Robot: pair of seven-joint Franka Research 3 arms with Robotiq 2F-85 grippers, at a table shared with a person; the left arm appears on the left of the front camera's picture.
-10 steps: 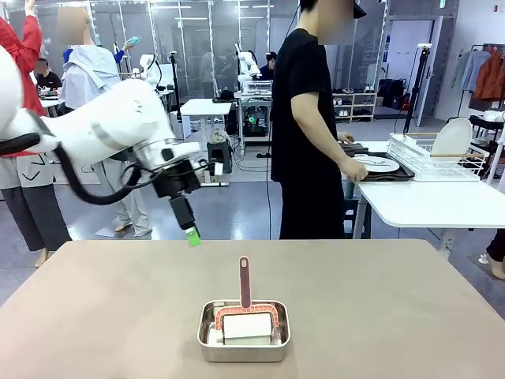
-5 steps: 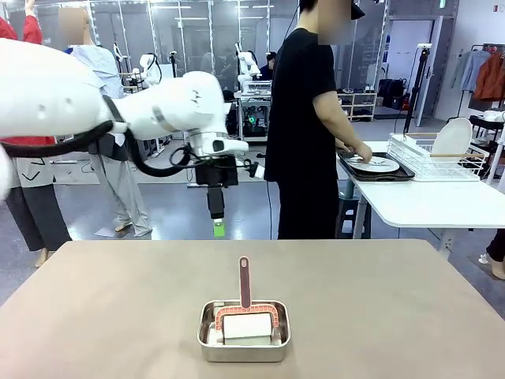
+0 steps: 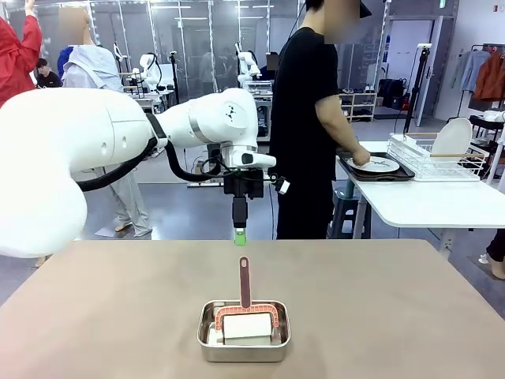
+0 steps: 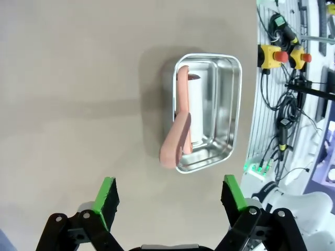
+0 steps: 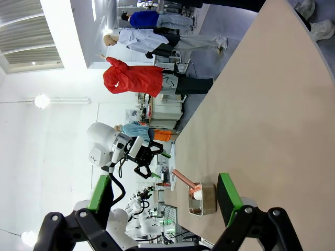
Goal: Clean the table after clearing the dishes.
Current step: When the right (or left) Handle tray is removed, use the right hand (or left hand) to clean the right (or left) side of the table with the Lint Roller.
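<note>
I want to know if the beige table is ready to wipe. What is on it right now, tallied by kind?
Steel pan: 1
Pink-handled tool, its head in the pan: 1
Total on the table: 2

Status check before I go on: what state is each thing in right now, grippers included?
left gripper: open, empty, above the tool's handle.
right gripper: open, empty.
steel pan: upright on the table, holding the tool.
red-handled tool: in the pan, handle leaning over its rim, untouched.
plate: flat on the dark tray on the white side table, person's hand at its edge.
</note>
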